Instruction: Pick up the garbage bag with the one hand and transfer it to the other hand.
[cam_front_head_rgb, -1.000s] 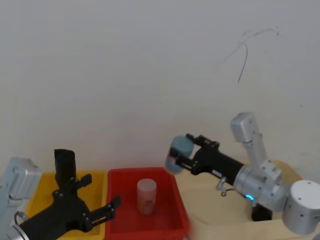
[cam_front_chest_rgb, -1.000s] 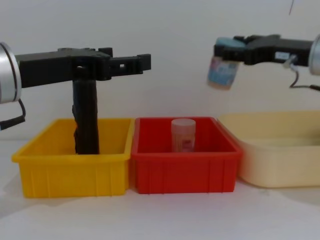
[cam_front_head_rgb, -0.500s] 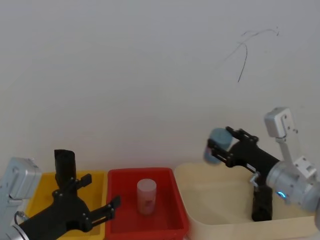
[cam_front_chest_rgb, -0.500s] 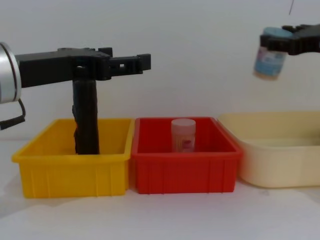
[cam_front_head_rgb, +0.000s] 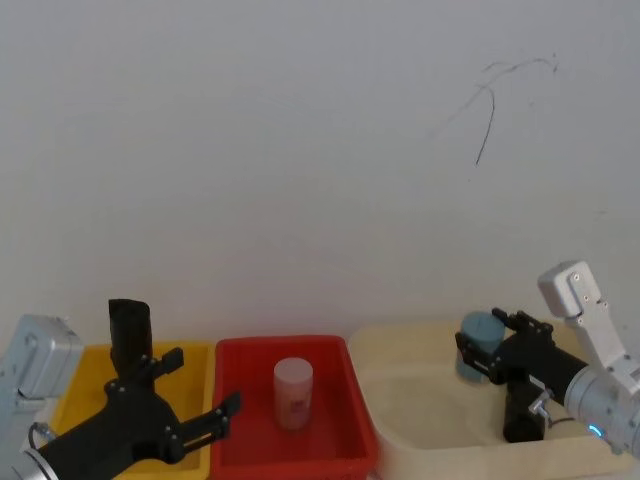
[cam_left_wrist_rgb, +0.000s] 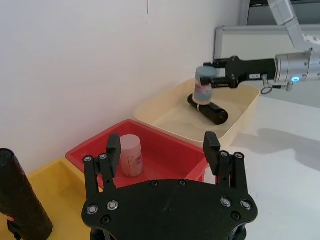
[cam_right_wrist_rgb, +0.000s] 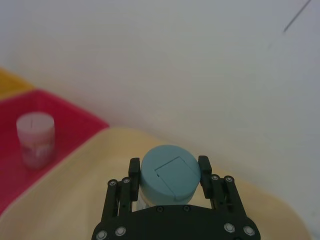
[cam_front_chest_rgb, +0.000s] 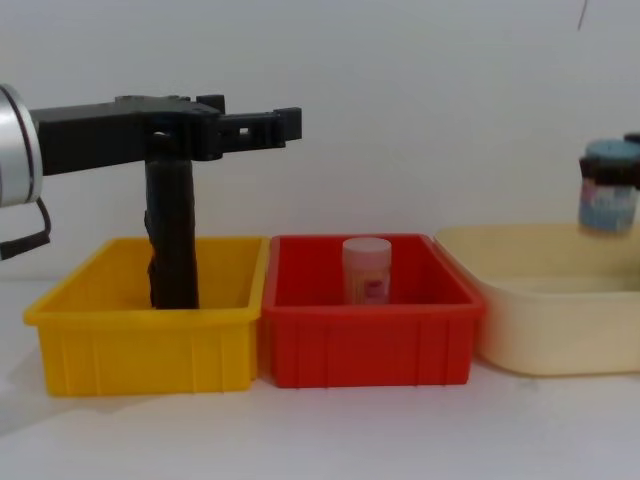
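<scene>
The garbage bag (cam_front_chest_rgb: 172, 235), a tall black crinkled roll, stands upright in the yellow bin (cam_front_chest_rgb: 140, 350); it also appears as a roll (cam_front_head_rgb: 130, 335) and a roll (cam_left_wrist_rgb: 22, 202). My left gripper (cam_front_chest_rgb: 255, 115) hangs open at the height of the roll's top, its fingers pointing past the roll toward the red bin, with nothing between them. That left gripper (cam_left_wrist_rgb: 162, 150) has the roll beside it, outside the fingers. My right gripper (cam_front_head_rgb: 488, 352) is shut on a blue-lidded jar (cam_right_wrist_rgb: 170, 172) over the cream tub (cam_front_chest_rgb: 550, 320).
A red bin (cam_front_chest_rgb: 370, 350) between the yellow bin and the tub holds a pink-capped jar (cam_front_chest_rgb: 367, 270). A shorter black roll (cam_left_wrist_rgb: 207, 110) lies in the cream tub below the blue-lidded jar (cam_left_wrist_rgb: 204, 85). A white wall stands close behind the bins.
My right gripper has carried the blue-lidded jar to the right and down, from above the red bin to low over the cream tub. The left arm and the black roll have not moved.
</scene>
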